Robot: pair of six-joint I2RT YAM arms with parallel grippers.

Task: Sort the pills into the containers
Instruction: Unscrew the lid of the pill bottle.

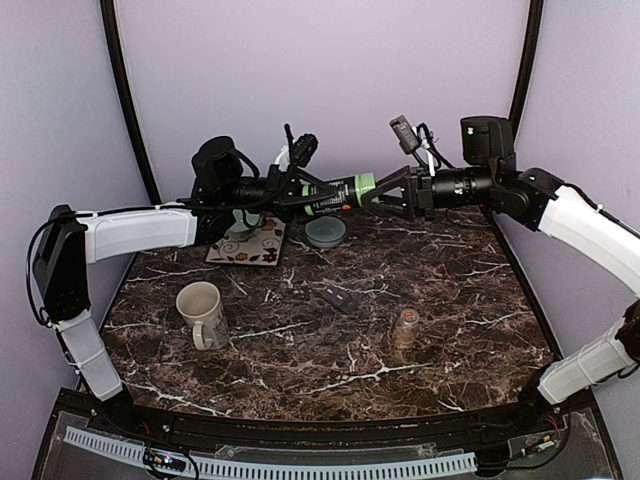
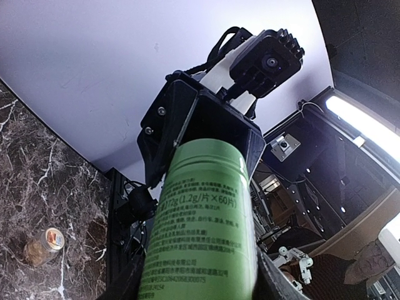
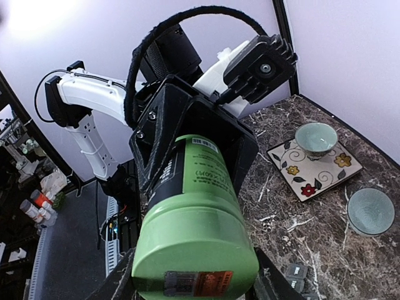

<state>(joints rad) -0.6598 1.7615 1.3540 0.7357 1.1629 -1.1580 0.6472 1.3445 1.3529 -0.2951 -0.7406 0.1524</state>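
Observation:
A green pill bottle point(image 1: 348, 189) hangs level above the back of the table, held at both ends. My left gripper point(image 1: 328, 195) is shut on its body; in the left wrist view the printed label point(image 2: 203, 231) fills the space between the fingers. My right gripper point(image 1: 378, 192) is shut on the cap end, and its view shows the cap point(image 3: 195, 262), with an orange sticker, between both fingers. Containers below: a round teal dish point(image 1: 325, 232), a teal bowl point(image 3: 315, 139) on a floral plate point(image 3: 340, 167), a beige mug point(image 1: 203, 312). Loose pills are hidden.
A small amber jar point(image 1: 406, 327) stands right of centre on the dark marble table point(image 1: 300, 370), also seen as the jar point(image 2: 44, 245) from the left wrist. Dark flat packs point(image 1: 342, 298) lie mid-table. Curved black rails and lilac walls close in the back.

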